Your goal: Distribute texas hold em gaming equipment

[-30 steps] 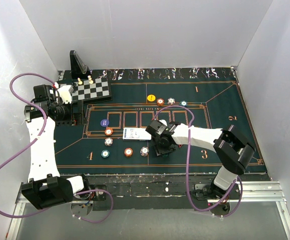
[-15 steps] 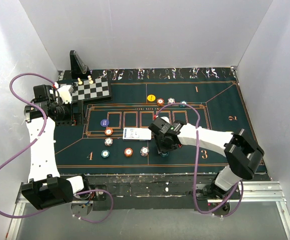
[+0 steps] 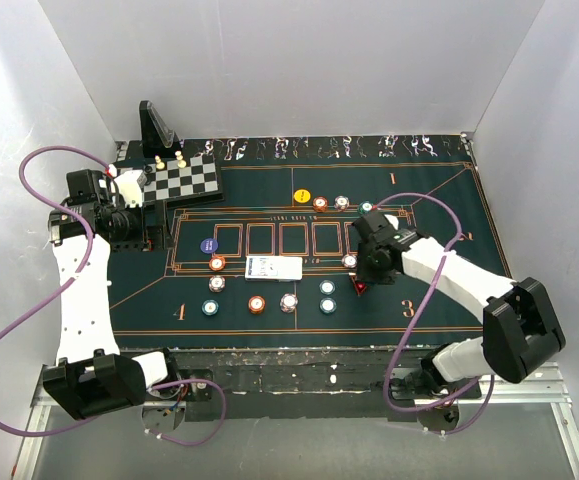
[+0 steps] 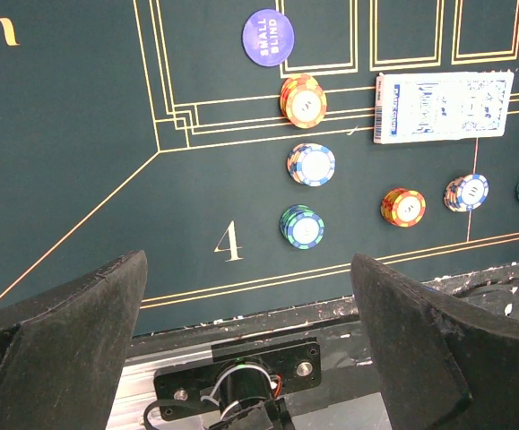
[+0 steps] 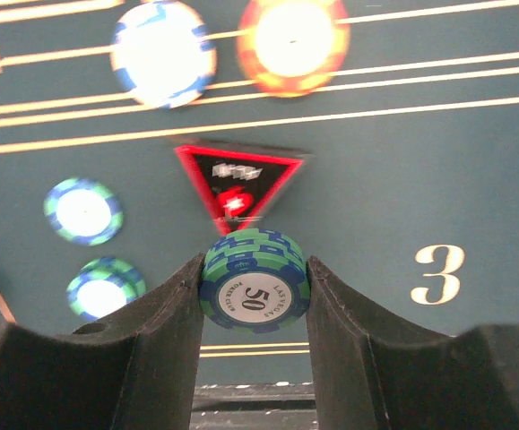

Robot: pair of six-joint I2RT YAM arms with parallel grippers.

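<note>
We see R jaws gripping a green 50 chip (image 5: 255, 291) nr the red triangle (image 5: 237, 184). L jaws gape wide over the bench (image 4: 80, 107) by the 4 (image 4: 229, 242).

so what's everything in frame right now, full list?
mat: one, dark green, covers the table
card deck: one, blue and white, mat centre
orange chips: four stacks, one shows only in the right wrist view
whitish chips: four stacks, scattered
teal chips: four stacks, on the mat
50 chip: one, green-blue, held
yellow disc: one, far side
purple disc: one, left
triangle marker: one, red, near the 3
chessboard: one, black-white, far left
pawns: two, pale, at the chessboard
stand: one, black, far-left corner
left gripper: open, empty
right gripper: shut on the 50 chip
</note>
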